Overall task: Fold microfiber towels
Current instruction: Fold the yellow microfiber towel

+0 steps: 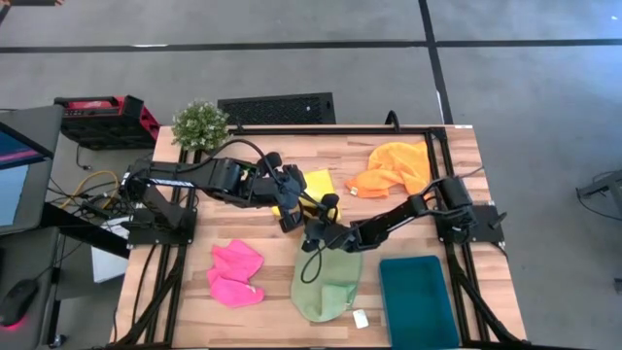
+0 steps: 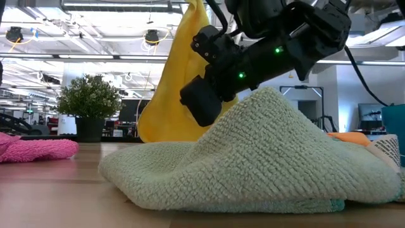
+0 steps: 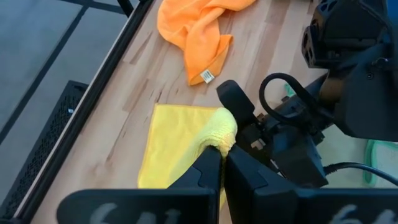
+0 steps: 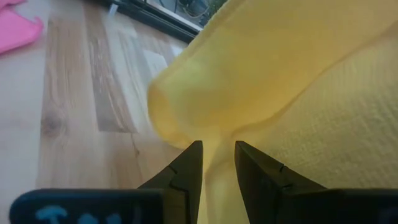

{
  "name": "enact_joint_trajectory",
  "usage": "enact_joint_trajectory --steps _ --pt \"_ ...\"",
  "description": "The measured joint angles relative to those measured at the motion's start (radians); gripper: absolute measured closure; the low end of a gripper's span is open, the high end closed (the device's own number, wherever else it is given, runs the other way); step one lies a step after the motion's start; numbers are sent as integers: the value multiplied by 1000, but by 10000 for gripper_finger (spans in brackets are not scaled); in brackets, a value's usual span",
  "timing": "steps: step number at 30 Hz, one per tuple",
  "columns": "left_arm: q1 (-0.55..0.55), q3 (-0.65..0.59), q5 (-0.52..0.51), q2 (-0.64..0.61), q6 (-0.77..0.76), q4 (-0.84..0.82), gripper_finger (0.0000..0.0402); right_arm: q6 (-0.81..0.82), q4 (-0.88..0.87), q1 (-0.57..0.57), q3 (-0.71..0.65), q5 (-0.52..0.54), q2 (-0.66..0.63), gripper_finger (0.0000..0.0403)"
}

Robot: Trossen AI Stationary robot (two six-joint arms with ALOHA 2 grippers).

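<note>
Nearest the low camera lies the light green towel [image 2: 253, 164], a rumpled mound on the wooden table [image 2: 57, 190]. Behind it the yellow towel [image 2: 174, 88] hangs lifted off the wood, with a dark arm crossing in front of it. Far to one side rests the pink towel [image 2: 31, 149], and a potted plant [image 2: 88, 104] stands at the back edge.

From above, the left gripper [image 1: 289, 216] and the right gripper [image 1: 326, 209] meet close together over the middle of the table, both at the yellow towel [image 1: 313, 187]. The light green towel [image 1: 328, 284] lies just in front of them, the pink towel [image 1: 236, 272] toward the left front, and the orange towel [image 1: 394, 167] bunched at the right rear. A dark teal tray [image 1: 418, 301] sits at the right front corner, and the plant [image 1: 200, 122] at the left rear.

Past the left wrist, the left gripper [image 3: 222, 158] has its fingers pressed fully together on a bunched edge of the yellow towel [image 3: 171, 146], with the orange towel [image 3: 193, 31] farther off.

Past the right wrist, the right gripper [image 4: 217, 155] has its fingers partly apart, with the yellow towel [image 4: 280, 81] hanging just beyond them; the pink towel [image 4: 15, 28] shows at a far corner.
</note>
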Motion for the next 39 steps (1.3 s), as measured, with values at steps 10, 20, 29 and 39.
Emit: enact_joint_trajectory --steps 10,20,29,39 --pt "-17 0 16 0 0 0 401 67 -23 -49 0 -76 0 285" --pt "-29 0 18 0 -1 0 401 14 12 -48 0 -13 0 285" --pt "-29 0 21 0 -8 1 401 -47 41 -30 0 80 0 285" --pt "-64 0 50 0 -19 1 401 -62 4 -30 0 26 0 284"
